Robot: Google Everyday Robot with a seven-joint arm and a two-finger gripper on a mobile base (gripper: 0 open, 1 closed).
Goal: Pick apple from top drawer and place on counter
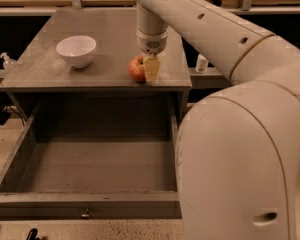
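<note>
Obs, camera view:

- Apple (136,69): sits on table (110,39), close to the near edge, right of centre. Apple is not in top drawer (90,159).
- Top drawer is pulled fully out below the table. The interior shows nothing in it. Knob (85,214) is on the near front panel.
- Tool (148,69): hangs vertically from the arm (200,19), down at table level and touching or just beside the apple's right side. Cannot tell whether it's clamped on the apple or has let go, since the contact side is hidden from view.
- White bowl (76,50) is on the table to the left, well apart from the apple. A small white bottle (202,63) stands off the table's right edge.

Apple appearance: small and round, red-orange w/ a paler yellowish patch toward the top. Smaller than the bowl. No visible bruise, though detail is limited.

Handling (judgement):
- Light for this arm, firm, and won't deform under a moderate squeeze. Excess force would likely bruise it.
- Skin prob. smooth and a bit slick. A round body rolls freely once released.
- Best hold is across the widest girth, approached from above w/ contact on opposite sides at mid-height. A hold too high or too low would squirt it out.
- Risk: the apple is near the table's near edge, so a nudge on release could roll it off and back into the open drawer.
</note>
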